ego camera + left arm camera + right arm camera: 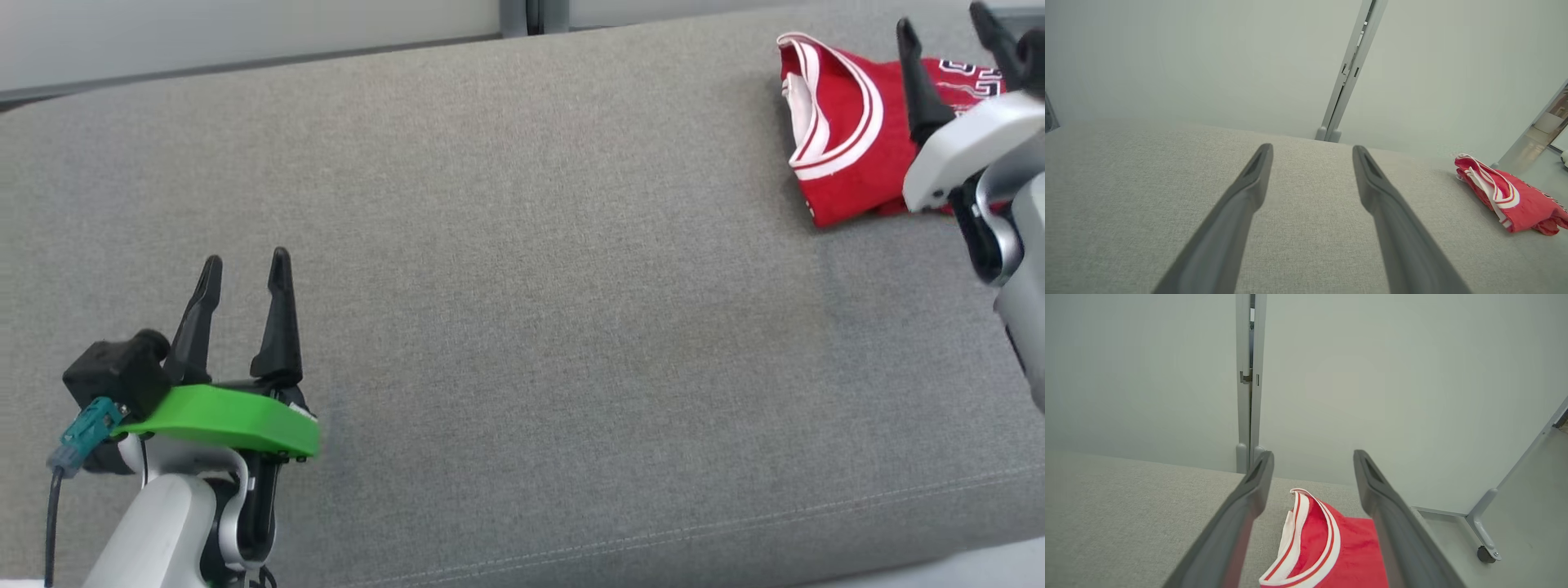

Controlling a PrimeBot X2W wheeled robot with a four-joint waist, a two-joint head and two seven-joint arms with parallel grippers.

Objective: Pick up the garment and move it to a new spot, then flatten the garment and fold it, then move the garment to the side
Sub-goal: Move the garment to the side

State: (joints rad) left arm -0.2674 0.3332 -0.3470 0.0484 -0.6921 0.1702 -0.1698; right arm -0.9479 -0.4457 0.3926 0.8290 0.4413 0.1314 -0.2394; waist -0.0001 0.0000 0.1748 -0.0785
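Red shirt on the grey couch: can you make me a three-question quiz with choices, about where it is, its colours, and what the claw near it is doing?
1. Where on the cushion does the garment lie in the head view? A) far right B) middle C) lower left
2. What colour are its edge bands? A) blue B) white C) green
3. How is the right claw? A) shut on the garment B) shut, empty C) open, empty
Answers: 1 A, it lies at the cushion's right end. 2 B, white bands edge the red cloth. 3 C, its fingers stand apart, pinching no cloth.
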